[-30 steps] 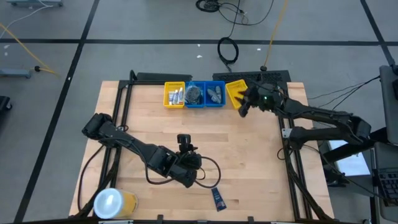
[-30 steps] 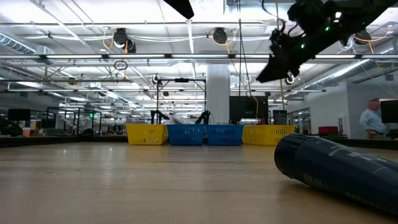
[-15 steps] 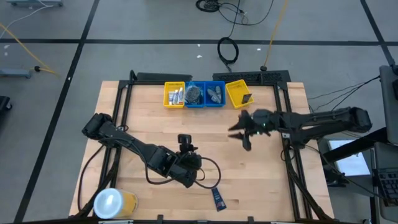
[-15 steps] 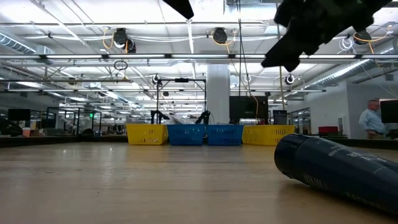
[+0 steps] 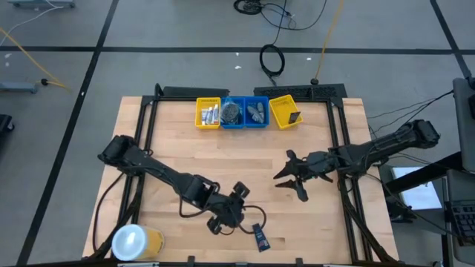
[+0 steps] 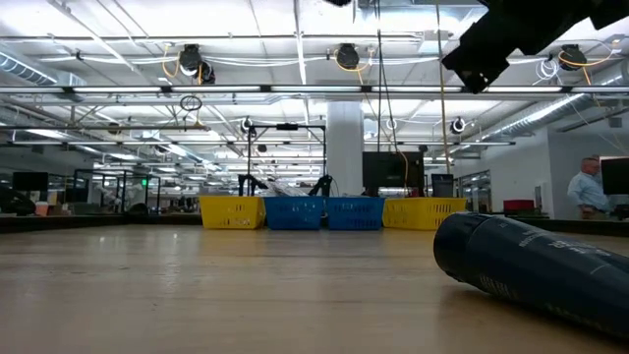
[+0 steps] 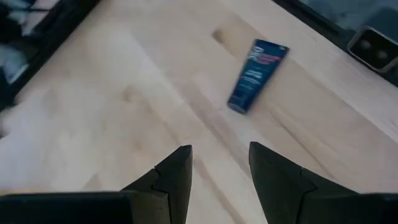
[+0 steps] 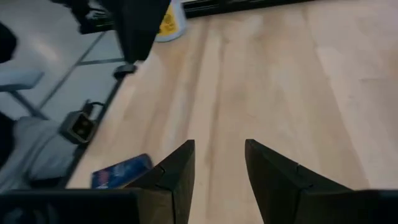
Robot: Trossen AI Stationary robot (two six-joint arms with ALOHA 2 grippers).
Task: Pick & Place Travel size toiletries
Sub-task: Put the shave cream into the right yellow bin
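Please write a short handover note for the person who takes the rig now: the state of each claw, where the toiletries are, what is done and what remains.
Left claw: open, empty, well above the table's near side beside the navy packet.
Right claw: open, empty, over mid-table.
Done: items already lie in the four trays at the far edge, one dark item in the rightmost yellow one.
Left: the navy packet lies flat on the wood, not yet picked; it looks like the last loose item.

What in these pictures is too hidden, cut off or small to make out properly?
- Tray contents: high view, too small to tell each item; low view, tray walls hide them.
- Navy packet: left wrist view, print blurred; right wrist view, partly behind a finger.
- Yellow container: right wrist view, cut by the top edge.
- Right gripper: low view, cut by the top edge.
- Person: low view, far and small.
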